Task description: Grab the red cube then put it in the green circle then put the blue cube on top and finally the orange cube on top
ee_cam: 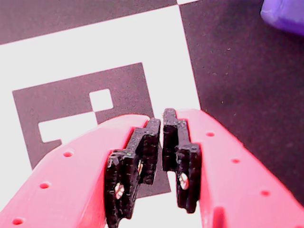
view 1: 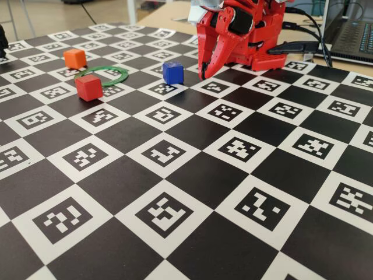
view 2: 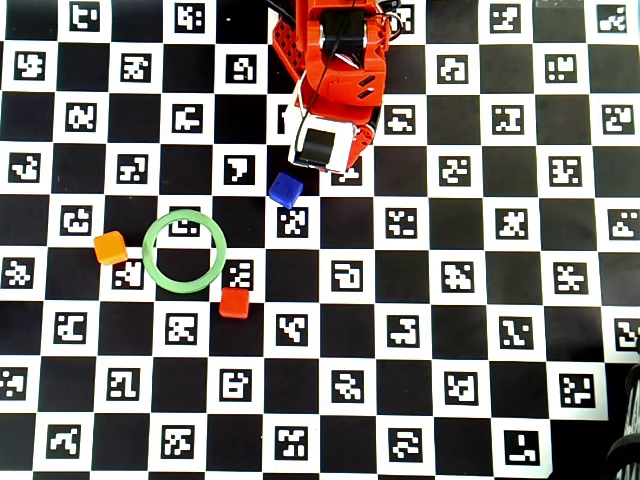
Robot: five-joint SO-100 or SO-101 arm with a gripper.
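Pointing down at the black-and-white checkered marker board (view 1: 192, 175), the red two-finger gripper (view 1: 202, 74) is hanging with its black-padded jaws pressed nearly together, holding nothing. In the wrist view the gripper (ee_cam: 159, 124) is sitting above a white square printed with a dark marker. The small dark blue matte cube (view 1: 172, 72) is resting just beside the fingertips, on their left in the fixed view, and is not touching them. Farther left, the thin flat green ring (view 1: 120, 73) is lying empty on the board. The deep red matte cube (view 1: 88, 87) is sitting at the ring's near edge, outside it, well apart from the gripper. The bright orange matte cube (view 1: 74, 58) is standing beyond the ring, farthest from the gripper.
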